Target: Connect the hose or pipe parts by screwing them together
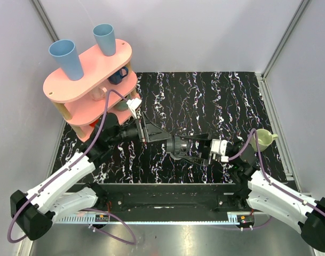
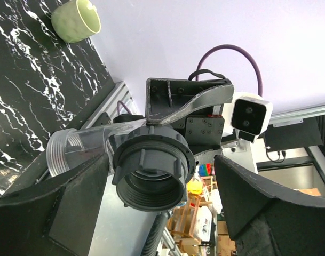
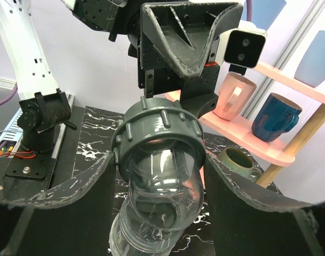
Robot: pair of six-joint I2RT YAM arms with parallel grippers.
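Note:
The pipe parts hang together above the middle of the table. A dark grey fitting [image 1: 178,144] with a ribbed collar sits on one end of a clear elbow pipe [image 3: 157,208]. My right gripper [image 3: 158,170] is shut on the clear elbow, a finger on each side. The fitting's threaded mouth [image 2: 151,173] faces my left gripper [image 2: 161,160], which is open around it. Its right finger [image 2: 258,197] stands well clear of the collar, and its left finger [image 2: 50,208] lies close beside the clear pipe [image 2: 71,152]. In the top view my left gripper [image 1: 161,134] meets the right gripper [image 1: 190,148] at the fitting.
A pink three-tier rack [image 1: 87,72] with blue cups [image 1: 66,58] and mugs stands at the back left, close behind the left arm. A pale green cup [image 1: 263,140] sits on the black marbled table [image 1: 205,96] near the right arm. White walls close in on both sides.

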